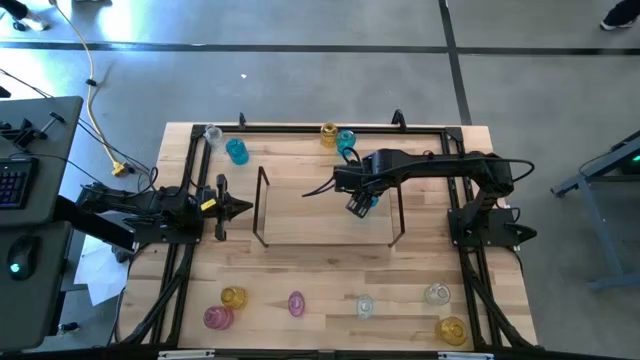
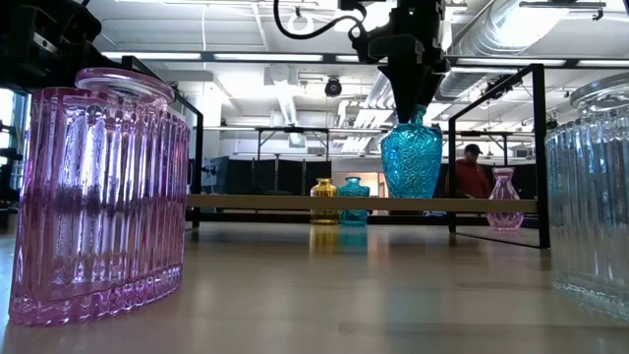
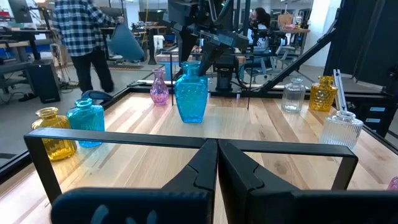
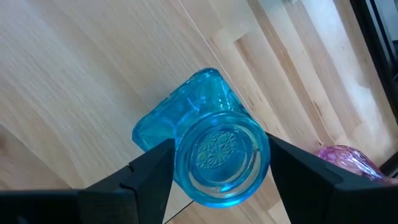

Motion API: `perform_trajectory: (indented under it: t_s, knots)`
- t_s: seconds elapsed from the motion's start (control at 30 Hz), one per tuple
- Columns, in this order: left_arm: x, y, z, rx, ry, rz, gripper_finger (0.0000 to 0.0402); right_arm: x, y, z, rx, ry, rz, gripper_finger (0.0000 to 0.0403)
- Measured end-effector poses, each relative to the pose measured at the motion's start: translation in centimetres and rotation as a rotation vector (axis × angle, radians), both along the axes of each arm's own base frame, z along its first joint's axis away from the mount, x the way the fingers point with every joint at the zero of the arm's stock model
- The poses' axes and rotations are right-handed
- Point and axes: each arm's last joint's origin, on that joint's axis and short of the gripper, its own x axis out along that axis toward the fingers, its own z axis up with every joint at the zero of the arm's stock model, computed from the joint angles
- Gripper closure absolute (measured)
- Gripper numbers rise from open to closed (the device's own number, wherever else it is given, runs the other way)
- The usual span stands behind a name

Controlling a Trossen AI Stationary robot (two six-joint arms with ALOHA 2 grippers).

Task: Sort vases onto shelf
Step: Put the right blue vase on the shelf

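My right gripper [image 1: 360,203] reaches in from the table's right over the shelf [image 1: 300,215] and is part open around a cyan-blue patterned vase [image 2: 411,157]. The vase stands upright over the board's right part; whether its base touches the board [image 2: 256,203] I cannot tell. My left gripper [image 1: 238,208] waits shut at the shelf's left wire frame [image 3: 186,142]. Other vases stand on the tabletop: clear [image 1: 212,133], cyan [image 1: 237,151], amber [image 1: 328,133] and cyan [image 1: 347,140] along the far edge, and several more along the near edge. My right gripper is not yet closed on the cyan vase's neck just under the mouth rim [image 4: 221,165], one finger [image 4: 149,171] on each side. The fingers come from above, pointing down. The vase is upright below them, its base at the shelf board [image 3: 191,119].
Near-edge vases: amber [image 1: 233,297], pink [image 1: 217,318], pink [image 1: 296,303], clear [image 1: 364,306], clear [image 1: 436,294], amber [image 1: 452,330]. The shelf's right wire frame [image 1: 401,215] stands close beside the vase at my right gripper. People move in the room beyond [image 3: 81,37].
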Motion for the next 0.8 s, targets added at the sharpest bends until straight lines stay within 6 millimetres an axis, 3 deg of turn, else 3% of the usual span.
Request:
perform_trajectory:
  t_s: [0.8]
  knots:
    - [0.00, 0.00, 0.02, 0.000, -0.001, 0.000, 0.0397, -0.01, 0.07, 0.03, 0.022, 0.011, 0.052, 0.0164]
